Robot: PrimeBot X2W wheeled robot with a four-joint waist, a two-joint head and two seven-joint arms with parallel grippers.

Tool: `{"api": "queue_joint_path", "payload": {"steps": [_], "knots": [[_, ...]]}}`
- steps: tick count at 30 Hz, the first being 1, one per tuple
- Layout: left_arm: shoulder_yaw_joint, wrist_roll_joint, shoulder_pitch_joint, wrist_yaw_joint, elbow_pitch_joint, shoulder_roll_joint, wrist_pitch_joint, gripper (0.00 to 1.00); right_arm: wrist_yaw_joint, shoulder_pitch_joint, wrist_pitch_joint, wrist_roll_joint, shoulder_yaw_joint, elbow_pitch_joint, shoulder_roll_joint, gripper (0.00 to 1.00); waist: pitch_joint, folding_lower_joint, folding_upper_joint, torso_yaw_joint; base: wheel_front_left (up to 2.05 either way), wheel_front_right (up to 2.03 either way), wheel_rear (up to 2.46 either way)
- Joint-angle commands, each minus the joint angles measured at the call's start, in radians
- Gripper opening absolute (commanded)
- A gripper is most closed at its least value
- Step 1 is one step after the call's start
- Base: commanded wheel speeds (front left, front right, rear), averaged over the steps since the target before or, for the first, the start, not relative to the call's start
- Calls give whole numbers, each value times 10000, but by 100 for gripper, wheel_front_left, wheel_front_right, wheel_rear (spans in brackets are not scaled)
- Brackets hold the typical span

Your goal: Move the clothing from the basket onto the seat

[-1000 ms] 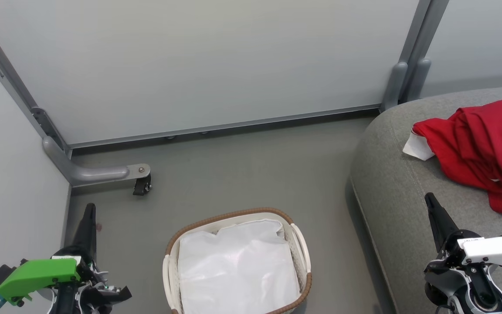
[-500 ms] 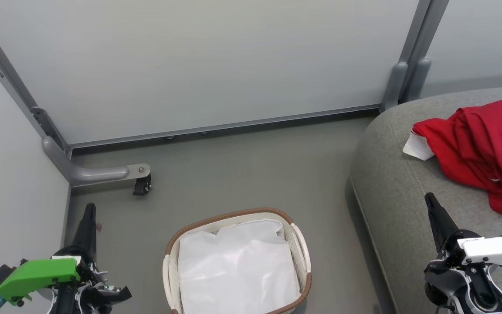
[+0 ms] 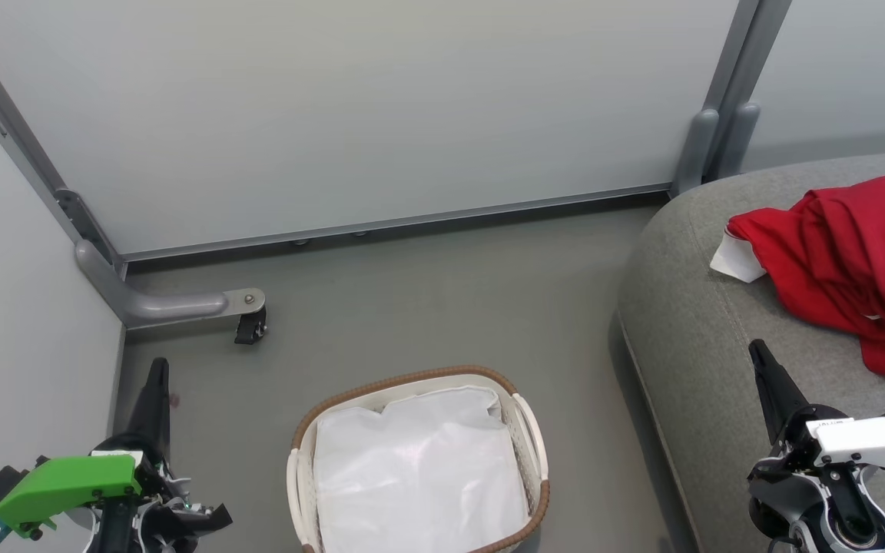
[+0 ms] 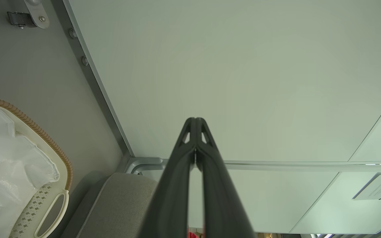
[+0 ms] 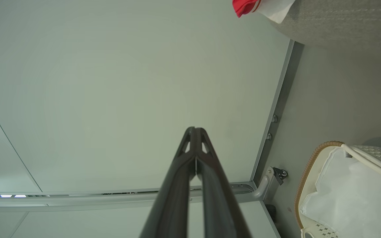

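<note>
The red clothing (image 3: 850, 261) with white trim lies heaped on the grey seat (image 3: 696, 338) at the right; a corner of the clothing (image 5: 245, 5) appears at the top of the right wrist view. On the floor at bottom centre stands the basket (image 3: 523, 430), holding just its white lining (image 3: 419, 476). My left gripper (image 3: 158, 370) is at the lower left, left of the basket, shut on nothing. Low on the right, my right gripper (image 3: 757, 353) hangs over the seat's front part, shut and empty. Both wrist views show fingertips (image 4: 195, 123) pressed together.
Pale partition panels (image 3: 381, 107) close off the back and left. A grey foot with a black caster (image 3: 246, 326) sticks out onto the floor at back left. A grey post (image 3: 707, 138) stands by the seat's far corner. Bare grey floor (image 3: 427, 299) lies beyond the basket.
</note>
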Motion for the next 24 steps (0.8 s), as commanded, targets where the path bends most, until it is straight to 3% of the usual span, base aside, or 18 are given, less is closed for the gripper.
{"api": "queue_joint_path", "payload": {"steps": [1,24], "knots": [[24,-30,-109,-38,-16,66,34,0,-1,111,13,31,-20,-28,-59,0,0,0,0,0,0,0,0],[23,-31,-109,-38,-17,66,33,0,-1,111,12,32,-19,-28,-60,0,0,0,0,0,0,0,0]]}}
